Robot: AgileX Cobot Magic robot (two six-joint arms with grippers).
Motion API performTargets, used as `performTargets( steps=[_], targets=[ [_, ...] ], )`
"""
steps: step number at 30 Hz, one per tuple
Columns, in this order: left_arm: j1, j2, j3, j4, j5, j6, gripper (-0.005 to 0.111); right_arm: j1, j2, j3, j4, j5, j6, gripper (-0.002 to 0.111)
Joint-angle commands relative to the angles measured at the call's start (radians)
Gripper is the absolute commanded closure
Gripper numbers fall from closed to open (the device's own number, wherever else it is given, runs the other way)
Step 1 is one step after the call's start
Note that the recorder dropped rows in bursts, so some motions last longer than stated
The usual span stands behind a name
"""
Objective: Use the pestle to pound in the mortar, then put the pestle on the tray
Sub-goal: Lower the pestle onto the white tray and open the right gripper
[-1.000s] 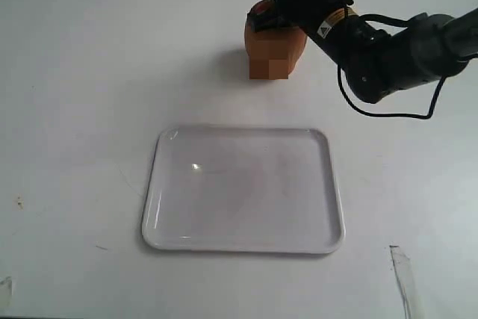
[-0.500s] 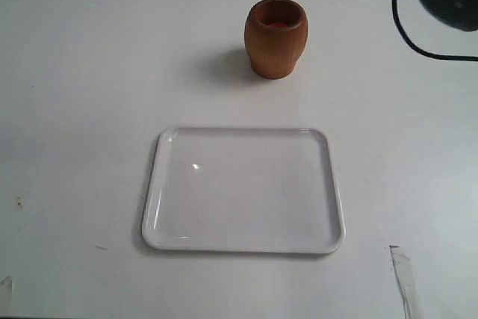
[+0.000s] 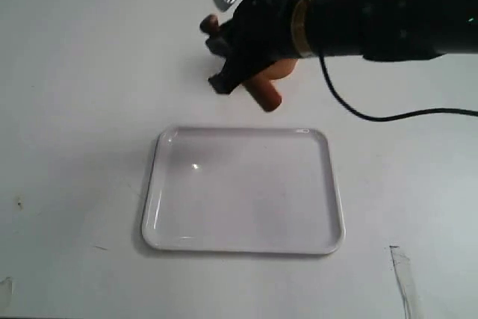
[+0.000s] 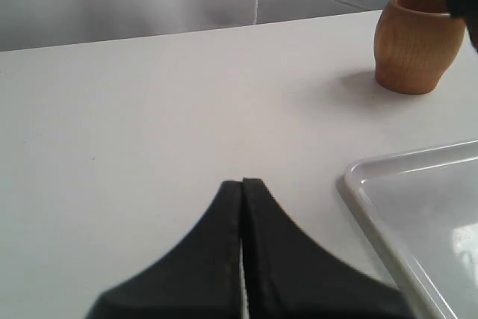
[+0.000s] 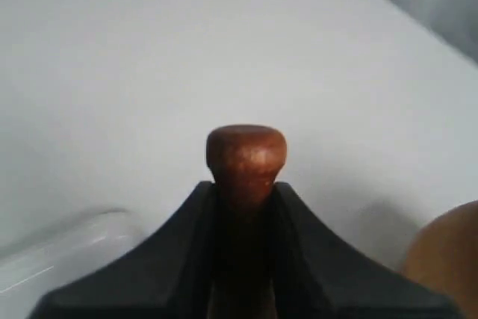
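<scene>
My right gripper [image 3: 237, 56] is shut on the dark reddish-brown pestle [image 3: 263, 96], which it holds tilted in the air just beyond the tray's far edge. The pestle's small knob [image 3: 209, 25] points up and left, and its thick end hangs low. In the right wrist view the knob [image 5: 246, 155] sticks out between the fingers of the right gripper [image 5: 245, 186]. The light-brown mortar [image 3: 284, 69] stands behind the gripper, mostly hidden; the left wrist view shows the mortar [image 4: 418, 46] upright. The white tray [image 3: 160, 184] lies mid-table. My left gripper [image 4: 243, 183] is shut and holds nothing.
The right arm [image 3: 388, 20] and its black cable [image 3: 373, 116] stretch across the far right of the white table [image 3: 75, 110]. A tray corner [image 4: 358, 184] lies close to the left gripper. A strip of tape [image 3: 402, 274] marks the table's front right.
The right arm went from over the mortar up out of the top right, then came back. It now holds the pestle in front of the mortar, near the tray's far edge.
</scene>
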Motion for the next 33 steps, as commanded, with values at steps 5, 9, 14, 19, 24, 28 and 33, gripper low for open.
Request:
performTargets(
  steps=[5, 9, 14, 19, 24, 28, 33],
  targets=[
    [-0.008, -0.001, 0.001, -0.007, -0.003, -0.008, 0.107, 0.053, 0.138, 0.012, -0.320, -0.225, 0.461, 0.108],
    [-0.008, -0.001, 0.001, -0.007, -0.003, -0.008, 0.107, 0.053, 0.185, 0.027, -0.320, -0.216, 0.487, 0.108],
    [-0.008, -0.001, 0.001, -0.007, -0.003, -0.008, 0.107, 0.053, 0.264, 0.027, -0.320, -0.099, 0.530, 0.108],
    [-0.008, -0.001, 0.001, -0.007, -0.003, -0.008, 0.107, 0.053, 0.274, 0.027, -0.320, -0.121, 0.532, 0.106],
    [-0.008, -0.001, 0.001, -0.007, -0.003, -0.008, 0.107, 0.053, 0.274, 0.027, -0.320, -0.162, 0.532, 0.080],
    [-0.008, -0.001, 0.001, -0.007, -0.003, -0.008, 0.107, 0.053, 0.272, 0.027, -0.320, -0.161, 0.532, 0.063],
    [-0.008, -0.001, 0.001, -0.007, -0.003, -0.008, 0.107, 0.051, 0.206, 0.027, -0.320, -0.166, 0.534, 0.059]
  ],
)
